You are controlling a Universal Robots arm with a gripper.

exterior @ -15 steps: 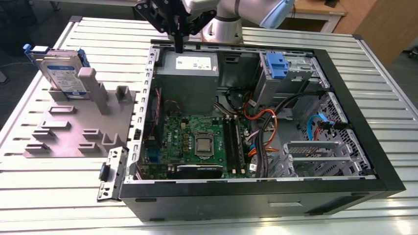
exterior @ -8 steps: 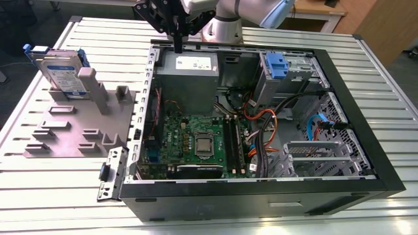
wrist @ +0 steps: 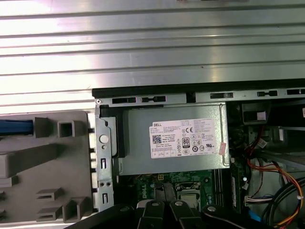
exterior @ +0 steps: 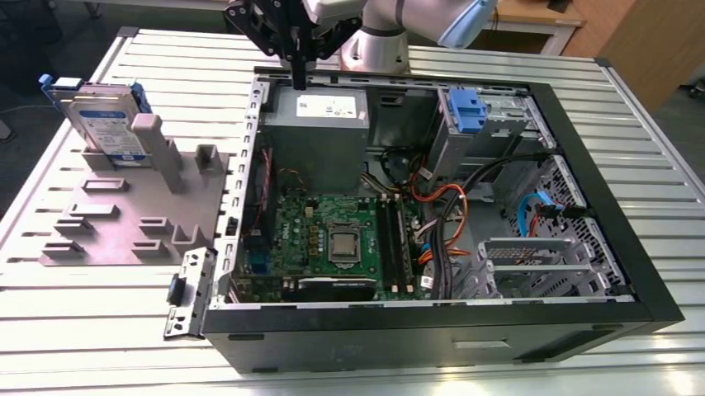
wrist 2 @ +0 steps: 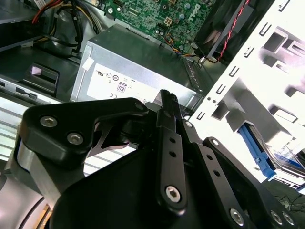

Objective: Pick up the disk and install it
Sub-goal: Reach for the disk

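At the exterior view's left, on the ribbed metal table [exterior: 66,330]: a grey slotted tray [exterior: 121,223], lying flat, posts upright. Standing on edge among the posts at the tray's far-left corner: the disk [exterior: 105,124], silver, white-and-blue label in view, blue frame along its edges. Untouched, well apart from the arm.

Just right of the tray: an open black computer case [exterior: 441,330], side off, insides facing up.

Above the case's far-left corner: the gripper [exterior: 299,78], pointing straight down, fingers pressed together, nothing between them. Seen from behind in the second wrist view [wrist 2: 167,98], black links closing to one narrow tip. Hanging over the far edge of the grey power supply box [exterior: 319,124], white sticker on its top face. Same box and sticker plain in the first wrist view [wrist: 171,143], tray beside it [wrist: 47,157].

Nearer than the box: a green motherboard [exterior: 330,239].

Further right, at the case's far side: a blue drive caddy [exterior: 468,111] in a metal bay. Below that, a bundle of orange, yellow and black cables [exterior: 441,206]. Near the perforated right wall: a blue cable [exterior: 529,210].
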